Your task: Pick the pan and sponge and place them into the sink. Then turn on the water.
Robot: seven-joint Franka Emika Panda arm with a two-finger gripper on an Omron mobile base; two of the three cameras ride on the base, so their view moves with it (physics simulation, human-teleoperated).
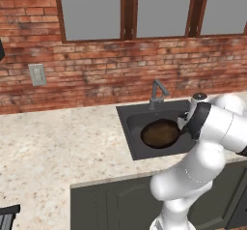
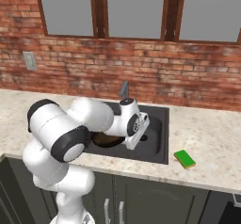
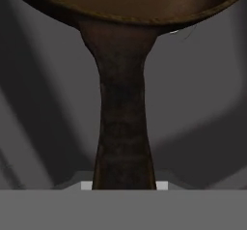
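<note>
The pan [image 1: 160,133] is round and shallow, dark brown with a mottled, slightly worn-looking inner face, and it sits over the dark grey, nearly black sink [image 1: 129,127], a rectangular basin sunk into the pale speckled stone counter [image 1: 58,142]. In the left base view its disc fills much of the basin's middle, with the handle side turned toward the white arm at the right. In the right base view most of the pan [image 2: 106,140] is hidden behind the arm's forearm and wrist, with a brown sliver showing at the basin's near-left part.

In the hand view the pan's handle [image 3: 123,127] runs as a long, rough-textured brown bar from the bottom edge straight up to the curved rim of the pan [image 3: 125,2], widening where it joins the bowl; its long axis lies across the gripper's line of sight. The gripper [image 3: 123,185] is clamped on the near end of that handle, its tips barely visible at either side of it. Smooth grey basin wall lies behind.

The grey faucet [image 1: 157,94] is angular, rising from the back rim of the sink with its spout bent over the basin.

The sponge [image 2: 184,159] is a small bright green rectangular block with a yellowish lower layer, lying flat on the counter to the right of the sink, its long axis running diagonally, apart from the basin's edge
</note>
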